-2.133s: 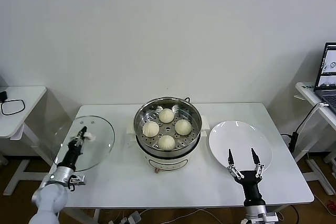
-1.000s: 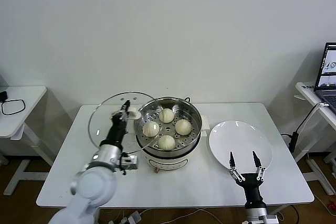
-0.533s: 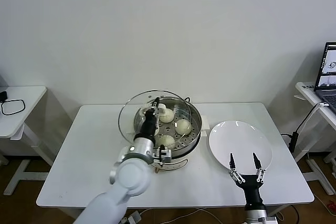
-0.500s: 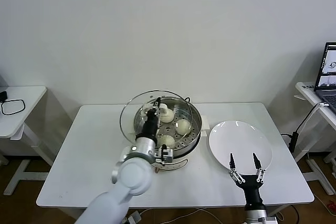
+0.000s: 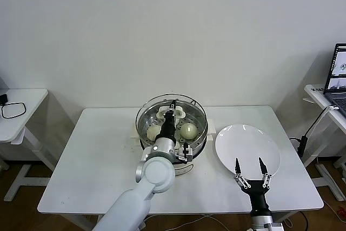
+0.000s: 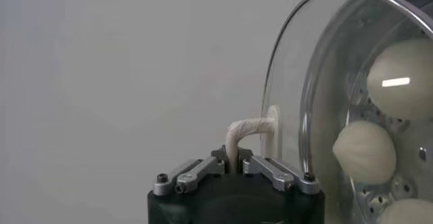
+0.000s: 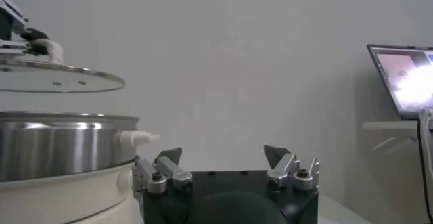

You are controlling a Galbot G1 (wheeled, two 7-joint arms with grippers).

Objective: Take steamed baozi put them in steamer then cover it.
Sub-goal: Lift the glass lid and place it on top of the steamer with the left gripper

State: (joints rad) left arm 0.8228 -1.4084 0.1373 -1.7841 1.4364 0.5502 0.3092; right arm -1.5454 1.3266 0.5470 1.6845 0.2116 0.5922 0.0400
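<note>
The steel steamer (image 5: 189, 143) stands mid-table on its white base. Cream baozi (image 5: 187, 130) lie on its perforated tray; my left arm hides some of them. My left gripper (image 5: 172, 112) is shut on the white handle (image 6: 245, 129) of the clear glass cover (image 5: 146, 113). It holds the cover level over the steamer. The right wrist view shows the cover (image 7: 57, 80) a little above the pot's rim (image 7: 64, 118), not touching it. The left wrist view shows the baozi (image 6: 365, 152) through the glass (image 6: 291, 97). My right gripper (image 5: 249, 166) is open and empty at the table's front right.
A bare white plate (image 5: 247, 143) lies right of the steamer, just beyond my right gripper. A laptop (image 5: 338, 73) sits on a side table at the far right. A small white table (image 5: 21, 104) stands at the left.
My left gripper has carried the cover from the table's left side to above the steamer. The right gripper has stayed in place.
</note>
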